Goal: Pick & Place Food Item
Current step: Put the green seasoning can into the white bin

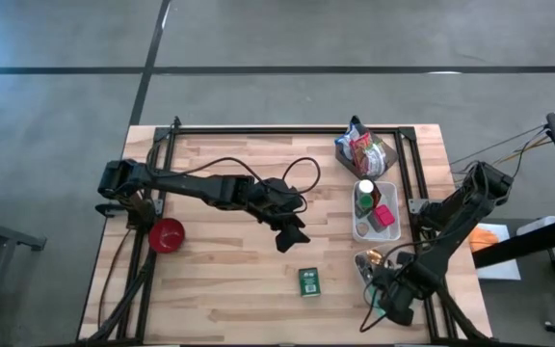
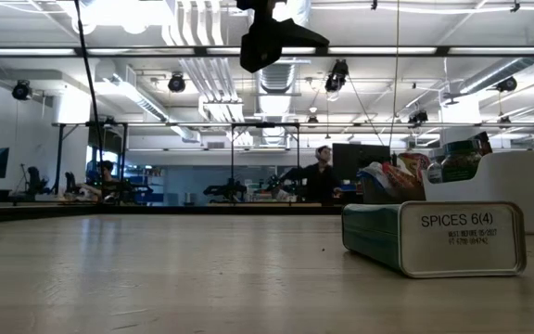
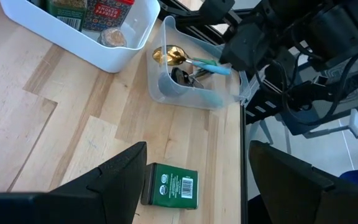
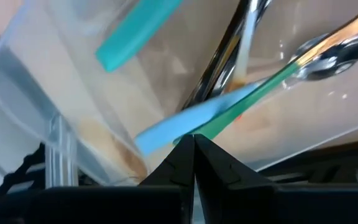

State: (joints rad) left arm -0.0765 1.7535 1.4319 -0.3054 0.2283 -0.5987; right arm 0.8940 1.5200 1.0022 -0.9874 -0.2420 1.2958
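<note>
Left gripper hangs above the middle of the tabletop with its fingers spread and nothing between them, apparently lining up for a descent on the green spice tin. That tin lies flat on the bare wood nearer the front edge, just ahead of the fingers in the left wrist view. Its long axis seems to run roughly front to back, one narrow end toward the front edge. Right gripper is clenched shut near the front right corner, in the clear utensil container, apparently working among the utensils.
</note>
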